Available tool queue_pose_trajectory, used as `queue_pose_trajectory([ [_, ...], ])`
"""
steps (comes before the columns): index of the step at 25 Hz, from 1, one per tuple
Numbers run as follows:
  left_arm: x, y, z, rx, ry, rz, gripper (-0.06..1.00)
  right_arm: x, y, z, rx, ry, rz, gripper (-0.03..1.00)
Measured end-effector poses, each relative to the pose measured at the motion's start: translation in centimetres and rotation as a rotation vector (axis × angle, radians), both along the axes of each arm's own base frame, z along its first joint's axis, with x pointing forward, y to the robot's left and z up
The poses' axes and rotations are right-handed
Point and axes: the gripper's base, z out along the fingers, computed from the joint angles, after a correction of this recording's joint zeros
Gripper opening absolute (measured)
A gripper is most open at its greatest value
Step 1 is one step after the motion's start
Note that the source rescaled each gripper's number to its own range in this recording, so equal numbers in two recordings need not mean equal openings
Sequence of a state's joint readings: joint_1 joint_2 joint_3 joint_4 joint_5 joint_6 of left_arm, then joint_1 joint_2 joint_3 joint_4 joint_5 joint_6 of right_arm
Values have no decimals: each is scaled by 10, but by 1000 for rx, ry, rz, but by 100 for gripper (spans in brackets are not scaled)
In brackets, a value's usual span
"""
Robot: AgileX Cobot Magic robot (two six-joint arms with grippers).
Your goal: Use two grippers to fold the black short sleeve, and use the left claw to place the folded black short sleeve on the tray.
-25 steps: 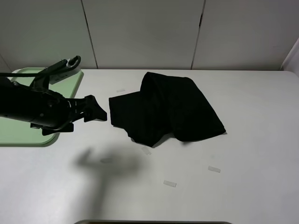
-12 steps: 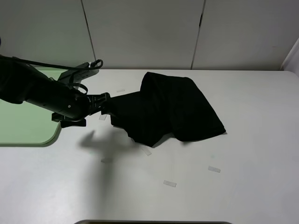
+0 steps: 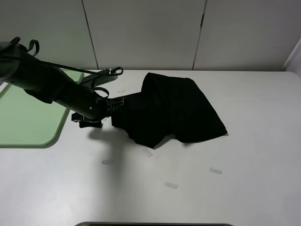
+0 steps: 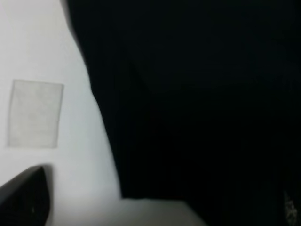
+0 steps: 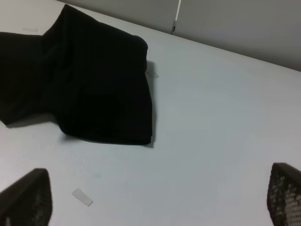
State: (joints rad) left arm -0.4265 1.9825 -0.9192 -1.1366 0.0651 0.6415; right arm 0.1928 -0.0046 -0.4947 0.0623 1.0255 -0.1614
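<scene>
The black short sleeve (image 3: 169, 109) lies folded in a crumpled heap at the table's middle; it also shows in the right wrist view (image 5: 94, 80). My left gripper (image 3: 114, 102) is low at the shirt's left edge, jaws apart. In the left wrist view the black cloth (image 4: 197, 103) fills most of the frame, and one fingertip (image 4: 26, 197) shows on the table beside it; the other is lost against the cloth. My right gripper (image 5: 153, 200) is open and empty, off to the right of the shirt. The green tray (image 3: 28, 122) lies at the table's left edge.
Small pieces of clear tape lie on the white table in front of the shirt: one (image 3: 170, 185), another (image 3: 215, 170), a third (image 3: 147, 152). One tape piece (image 4: 35, 113) lies right by my left gripper. A grey panelled wall stands behind the table.
My left arm has swung right from over the tray's edge and come down. Its gripper now meets the shirt's left edge. The shirt has not moved.
</scene>
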Motion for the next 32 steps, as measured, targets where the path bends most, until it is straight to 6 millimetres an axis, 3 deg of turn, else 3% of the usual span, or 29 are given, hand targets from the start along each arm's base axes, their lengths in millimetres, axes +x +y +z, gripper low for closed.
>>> queue_pose_trajectory([
  [4,4,-13,-5,-1,-8,-12,96,0,0,0,0,0,0,100],
  [7,9,-19,-7,-11,-12,-2,87,0,0,0,0,0,0,100],
  [10,12,-25,-9,-18,-12,-2,69,0,0,0,0,0,0,100],
  [17,13,-28,-15,-21,5,-4,11,0,0,0,0,0,0,100],
  [22,9,-29,-10,-32,23,-104,10,0,0,0,0,0,0,100],
  [25,8,-21,6,-42,17,-196,10,0,0,0,0,0,0,100],
  [32,9,31,70,63,-75,-381,10,0,0,0,0,0,0,100],
])
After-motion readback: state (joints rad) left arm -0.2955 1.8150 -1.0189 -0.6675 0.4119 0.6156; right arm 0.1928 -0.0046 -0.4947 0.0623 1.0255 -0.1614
